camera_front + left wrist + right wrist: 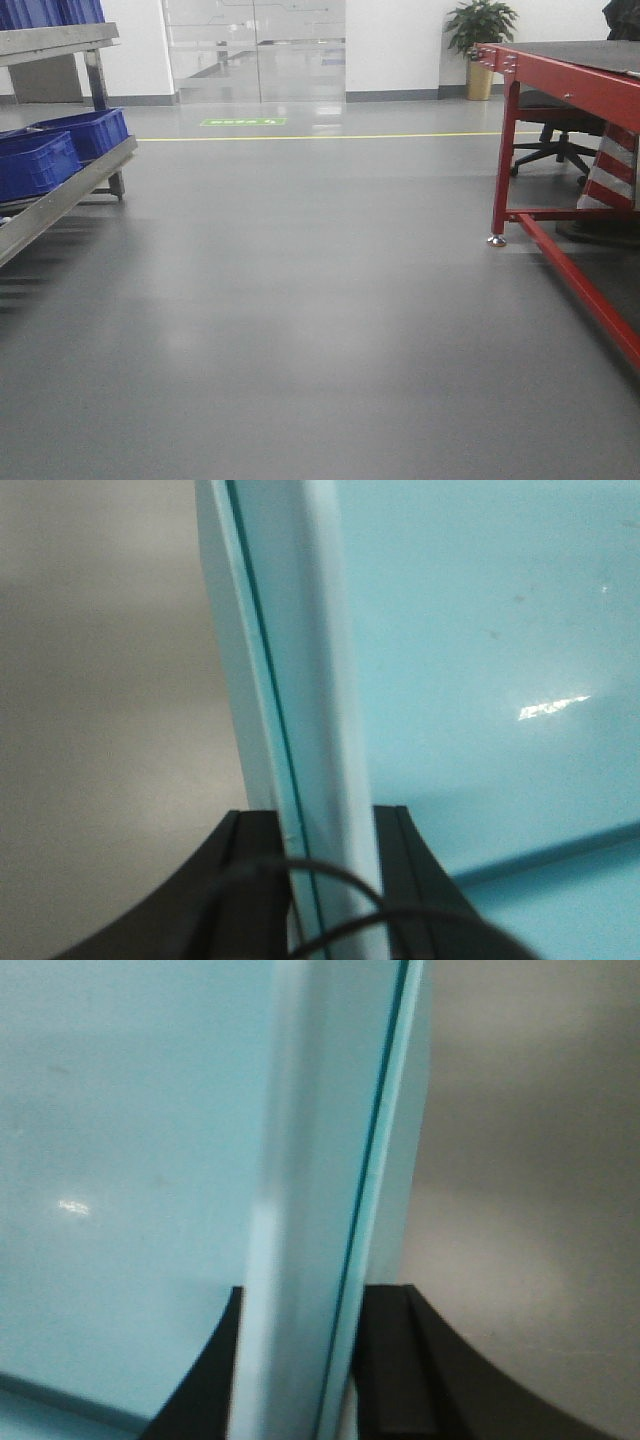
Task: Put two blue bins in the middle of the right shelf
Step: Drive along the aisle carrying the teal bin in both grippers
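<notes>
A pale blue bin (480,680) fills the left wrist view. My left gripper (330,825) is shut on its upright side wall, one black finger (255,865) outside and one inside. The same kind of pale blue bin (130,1160) fills the right wrist view, where my right gripper (300,1305) is shut on the opposite wall. Grey floor shows beyond both walls. Neither gripper nor the held bin appears in the front view. Two dark blue bins (35,160) (92,130) sit on a metal shelf (70,192) at the left.
A red-framed table (560,75) stands at the right with a low red bar (580,285) along the floor; I cannot tell whether it is the right shelf. An office chair (555,140) sits behind it. Open grey floor and a yellow line (330,136) lie ahead.
</notes>
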Tool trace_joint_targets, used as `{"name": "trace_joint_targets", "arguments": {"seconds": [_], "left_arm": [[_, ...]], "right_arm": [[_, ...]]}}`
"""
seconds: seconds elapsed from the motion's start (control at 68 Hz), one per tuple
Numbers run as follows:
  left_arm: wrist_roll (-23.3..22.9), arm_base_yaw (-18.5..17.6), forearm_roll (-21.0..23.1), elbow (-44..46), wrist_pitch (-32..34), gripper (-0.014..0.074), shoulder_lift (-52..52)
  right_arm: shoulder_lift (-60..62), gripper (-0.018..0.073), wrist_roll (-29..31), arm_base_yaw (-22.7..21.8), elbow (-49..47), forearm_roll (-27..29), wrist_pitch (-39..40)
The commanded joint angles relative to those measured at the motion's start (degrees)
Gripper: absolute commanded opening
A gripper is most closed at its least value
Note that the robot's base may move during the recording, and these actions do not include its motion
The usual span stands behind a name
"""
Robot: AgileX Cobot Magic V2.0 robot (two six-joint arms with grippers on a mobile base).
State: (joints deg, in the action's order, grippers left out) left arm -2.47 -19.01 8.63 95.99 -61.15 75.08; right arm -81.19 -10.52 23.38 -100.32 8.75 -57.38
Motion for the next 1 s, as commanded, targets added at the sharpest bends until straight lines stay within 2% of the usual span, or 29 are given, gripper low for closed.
{"name": "trace_joint_targets", "arguments": {"seconds": [0.0,0.985], "left_arm": [[1.0,0.0,1.4,0.8,2.7,-0.0111,-1.1],[1.0,0.0,1.4,0.8,2.7,-0.0111,-1.1]], "right_arm": [[1.2,-0.0154,0.5,-0.3,-1.0,-0.6,5.6],[1.2,-0.0154,0.5,-0.3,-1.0,-0.6,5.6]]}}
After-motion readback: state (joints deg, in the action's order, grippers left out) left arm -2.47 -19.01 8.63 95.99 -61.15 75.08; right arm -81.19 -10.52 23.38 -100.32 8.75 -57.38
